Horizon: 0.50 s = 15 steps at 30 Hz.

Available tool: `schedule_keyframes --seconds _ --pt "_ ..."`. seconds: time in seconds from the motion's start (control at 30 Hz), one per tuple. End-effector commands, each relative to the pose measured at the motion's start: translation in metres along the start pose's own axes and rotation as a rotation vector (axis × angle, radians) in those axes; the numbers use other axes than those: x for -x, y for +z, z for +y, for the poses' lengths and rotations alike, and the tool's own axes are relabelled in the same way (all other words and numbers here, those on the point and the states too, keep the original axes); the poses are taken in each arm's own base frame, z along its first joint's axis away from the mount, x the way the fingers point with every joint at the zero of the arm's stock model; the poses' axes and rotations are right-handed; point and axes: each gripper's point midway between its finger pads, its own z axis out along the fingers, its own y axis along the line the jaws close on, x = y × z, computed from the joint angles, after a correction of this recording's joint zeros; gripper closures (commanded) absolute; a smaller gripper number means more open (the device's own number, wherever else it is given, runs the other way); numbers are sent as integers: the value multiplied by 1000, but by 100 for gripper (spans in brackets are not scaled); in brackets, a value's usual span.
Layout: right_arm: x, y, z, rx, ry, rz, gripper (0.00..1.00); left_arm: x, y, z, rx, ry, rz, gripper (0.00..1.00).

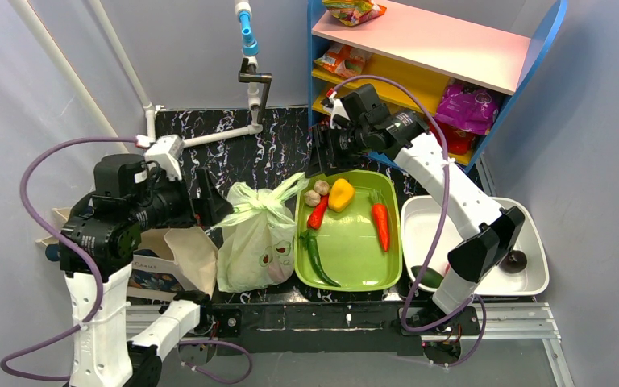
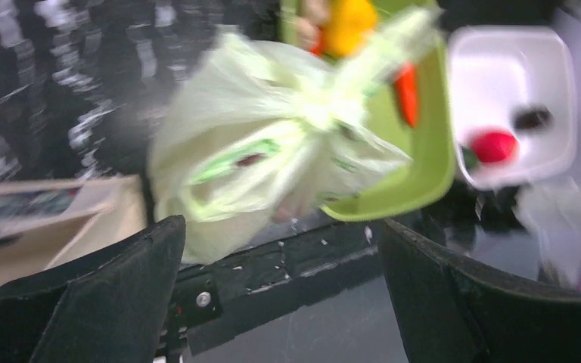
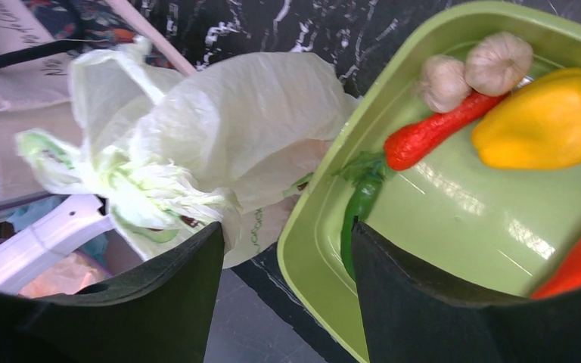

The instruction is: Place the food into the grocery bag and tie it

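Note:
The pale-green grocery bag (image 1: 256,240) stands bulging on the dark table, its handles bunched together at the top (image 1: 272,196). It also shows in the left wrist view (image 2: 268,147), blurred, and in the right wrist view (image 3: 227,121). What is inside it is hidden. My left gripper (image 1: 211,197) is open and empty, just left of the bag's top; in its own view (image 2: 280,302) nothing lies between the jaws. My right gripper (image 1: 323,157) is open and empty, above the far edge of the green tray (image 1: 353,278); its own view (image 3: 287,280) shows the same.
The green tray holds a yellow pepper (image 1: 340,193), two garlic bulbs (image 1: 317,193), a red chili (image 1: 317,213), a carrot (image 1: 380,226) and a green chili (image 1: 316,256). A white bin (image 1: 532,234) stands right of it. A beige canvas tote (image 1: 179,256) lies left of the bag. A shelf with snack packets (image 1: 467,106) stands behind.

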Motion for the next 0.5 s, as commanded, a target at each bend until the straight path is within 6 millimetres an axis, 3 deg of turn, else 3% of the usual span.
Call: schedule_keyframes --seconds 0.0,0.1,0.23,0.33,0.47 --pt "21 -33 36 125 -66 -103 32 -4 -47 83 619 -288 -75 2" --pt "19 -35 37 135 -55 -114 32 -2 -80 107 853 -377 -141 2" --pt "10 -30 35 138 -19 -76 32 -8 -98 135 1069 -440 -199 2" --pt "4 -29 34 135 -3 -43 32 -12 -92 146 1130 -471 -206 2" --pt "-3 -31 32 130 6 -24 32 -16 -68 161 1175 -506 -187 2"
